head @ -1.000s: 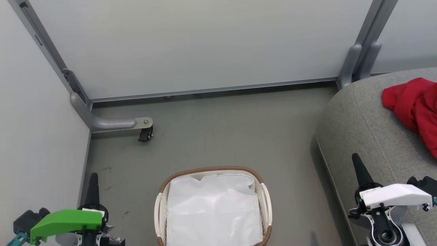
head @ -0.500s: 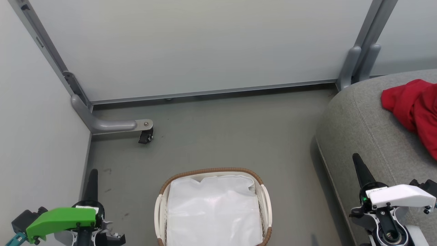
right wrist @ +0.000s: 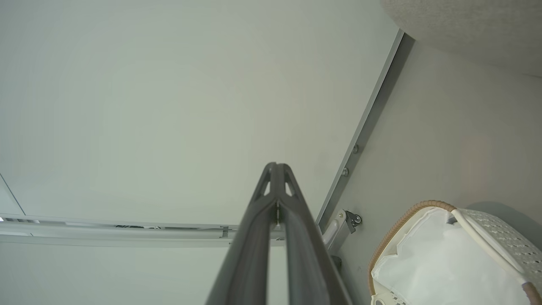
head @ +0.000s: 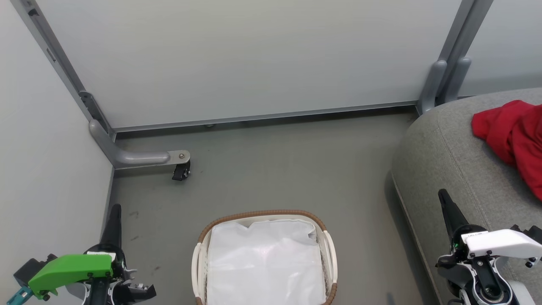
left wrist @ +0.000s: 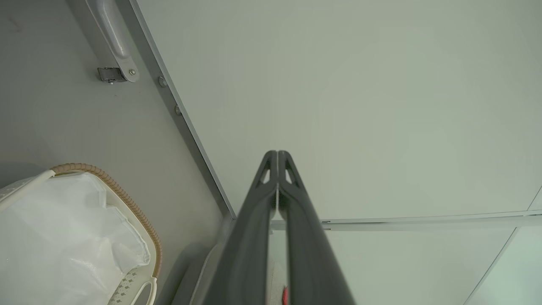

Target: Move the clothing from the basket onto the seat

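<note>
Red clothing (head: 514, 142) lies bunched on the grey seat (head: 449, 156) at the right edge of the head view. On the floor at bottom centre stands the basket (head: 262, 214), and inside it I see just its white liner (head: 264, 262). My left gripper (head: 115, 212) is at the lower left beside the basket, shut with nothing in it; its fingertips (left wrist: 277, 157) meet. My right gripper (head: 442, 195) is at the lower right over the seat's edge, shut and empty, fingertips (right wrist: 276, 169) together. The basket also shows in both wrist views (left wrist: 127, 199) (right wrist: 406, 216).
Pale partition panels (head: 254, 59) wall in the back and left. A grey metal foot with a black caster (head: 181, 171) juts onto the floor at the left. A grey post (head: 444, 80) stands beside the seat's far corner.
The whole head picture has slid down slightly, so the camera moved. The left gripper sits a little higher in view and both grippers stay shut. The clothing and basket have not moved.
</note>
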Motion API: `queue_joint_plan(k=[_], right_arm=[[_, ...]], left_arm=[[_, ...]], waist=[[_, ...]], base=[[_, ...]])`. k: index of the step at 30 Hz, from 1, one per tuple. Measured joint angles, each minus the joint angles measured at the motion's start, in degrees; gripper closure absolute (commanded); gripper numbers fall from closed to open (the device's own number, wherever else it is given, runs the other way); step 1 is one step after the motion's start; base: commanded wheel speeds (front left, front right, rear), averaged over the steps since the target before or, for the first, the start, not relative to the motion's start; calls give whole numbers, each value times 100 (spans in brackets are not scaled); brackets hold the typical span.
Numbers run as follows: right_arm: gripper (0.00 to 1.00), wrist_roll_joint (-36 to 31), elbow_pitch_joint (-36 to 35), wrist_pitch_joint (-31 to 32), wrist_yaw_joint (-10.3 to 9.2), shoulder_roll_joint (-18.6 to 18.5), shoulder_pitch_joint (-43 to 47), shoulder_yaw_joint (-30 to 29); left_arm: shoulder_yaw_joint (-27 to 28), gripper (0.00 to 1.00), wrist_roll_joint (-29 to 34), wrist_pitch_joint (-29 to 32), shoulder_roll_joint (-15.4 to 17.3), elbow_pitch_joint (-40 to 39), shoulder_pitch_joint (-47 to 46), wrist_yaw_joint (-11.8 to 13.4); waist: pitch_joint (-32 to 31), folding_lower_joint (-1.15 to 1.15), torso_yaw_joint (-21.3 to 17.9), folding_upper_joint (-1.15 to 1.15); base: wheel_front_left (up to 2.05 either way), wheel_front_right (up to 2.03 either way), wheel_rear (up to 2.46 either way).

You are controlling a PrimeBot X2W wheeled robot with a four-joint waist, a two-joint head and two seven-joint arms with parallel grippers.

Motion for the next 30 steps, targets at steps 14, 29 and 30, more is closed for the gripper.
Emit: queue_joint_plan(k=[14,29,30], right_arm=[[100,632,-68,167,-1,-5,21,-48],[100,913,-94,232,-1,-8,26,-70],[100,913,-94,232,-1,-8,26,-70]], left_arm=[[43,100,-593,167,4,-68,-25,-1],[65,100,-849,224,5,-112,-57,-1],[65,100,-849,224,5,-112,-57,-1]], waist=[[-54,0,-2,0],[-79,0,-3,0],[-79,0,-3,0]], base=[[0,0,0],[0,0,0],[0,0,0]])
